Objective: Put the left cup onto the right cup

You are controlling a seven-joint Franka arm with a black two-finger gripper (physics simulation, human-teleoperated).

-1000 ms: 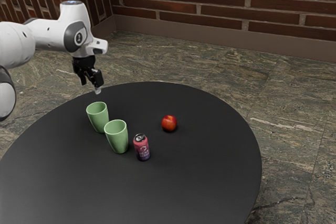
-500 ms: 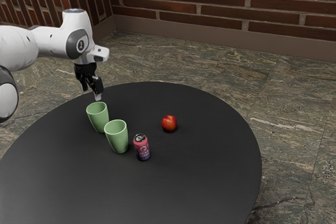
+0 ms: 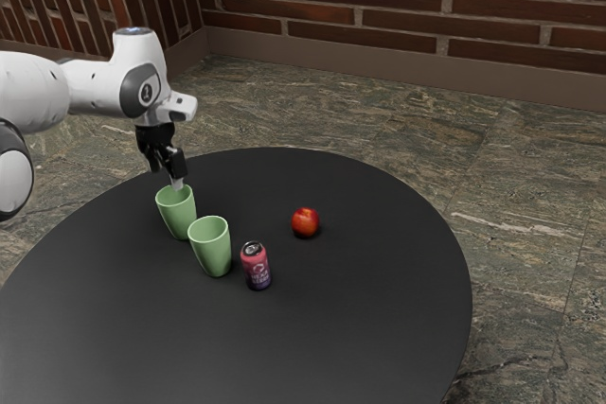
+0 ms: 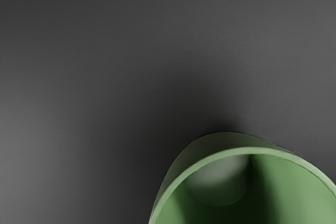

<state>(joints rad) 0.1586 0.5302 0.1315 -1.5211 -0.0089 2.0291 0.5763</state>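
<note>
the black gripper (image 3: 177, 183) hangs just above the rim of the left green cup (image 3: 176, 212), whose open mouth sits right under the hand; i cannot tell whether it is spread or closed. the right green cup (image 3: 210, 245) stands just past that cup from the gripper, with a soda can (image 3: 256, 265) and a red apple (image 3: 305, 222) farther off on the black table (image 3: 360, 328).

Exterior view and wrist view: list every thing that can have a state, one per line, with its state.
left cup: upright on the table, mouth up, empty, not lifted.
right cup: upright, mouth up, nothing stacked on it.
can: upright, close beside the right cup.
apple: resting on the table, apart from the rest.
gripper: pointing down, at the left cup's rim.
</note>
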